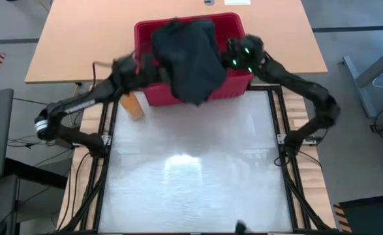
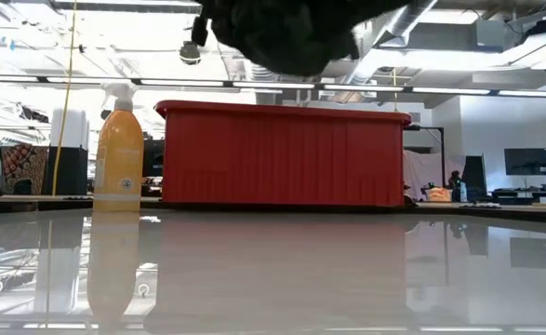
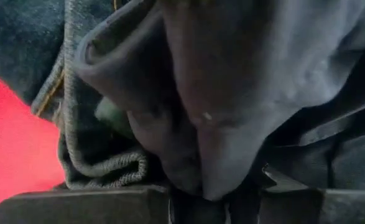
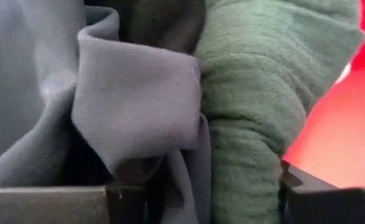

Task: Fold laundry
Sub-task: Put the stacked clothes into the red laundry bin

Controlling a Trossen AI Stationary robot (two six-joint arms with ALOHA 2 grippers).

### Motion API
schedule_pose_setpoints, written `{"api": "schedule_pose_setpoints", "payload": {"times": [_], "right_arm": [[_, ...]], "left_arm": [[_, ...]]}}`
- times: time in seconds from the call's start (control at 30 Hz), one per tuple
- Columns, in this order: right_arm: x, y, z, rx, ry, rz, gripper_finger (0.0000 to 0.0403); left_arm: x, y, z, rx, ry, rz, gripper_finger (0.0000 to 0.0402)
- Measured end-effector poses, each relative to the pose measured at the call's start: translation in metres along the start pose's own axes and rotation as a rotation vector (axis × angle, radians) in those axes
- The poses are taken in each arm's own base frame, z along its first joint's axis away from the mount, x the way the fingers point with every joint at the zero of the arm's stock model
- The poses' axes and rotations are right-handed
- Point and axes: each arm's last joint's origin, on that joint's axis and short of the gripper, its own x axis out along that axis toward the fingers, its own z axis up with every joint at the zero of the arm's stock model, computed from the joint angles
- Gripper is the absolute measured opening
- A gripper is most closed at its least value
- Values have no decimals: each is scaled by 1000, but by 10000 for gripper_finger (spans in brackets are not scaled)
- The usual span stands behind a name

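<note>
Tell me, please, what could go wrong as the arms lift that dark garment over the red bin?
1. The dark garment hangs bunched between the left pincer and right pincer; it may come down crumpled, not flat.
2. The right wrist view shows a green cloth pressed against it, which might be dragged out too.
3. A hanging edge could snag the red bin or brush the orange bottle.

Readable text: none in any view.
Spray bottle [image 2: 120, 149]: orange body — its label shows no legible words.
Red bin [image 2: 282, 154]: plain ribbed wall — no print or number.
</note>
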Motion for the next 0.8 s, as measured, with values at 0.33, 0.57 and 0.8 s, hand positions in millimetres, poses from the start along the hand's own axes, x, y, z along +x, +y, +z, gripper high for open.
{"api": "schedule_pose_setpoints", "payload": {"times": [0.33,0.57,0.8], "right_arm": [[65,-107,81,-4,-4,-159,186],[105,-197,91,44,25,-269,186],[131,-251,69,82,123,-356,182]], "left_arm": [[72,109,66,28,43,182,71],[129,201,78,-51,141,274,71],[154,239,71,22,332,480,71]]}}
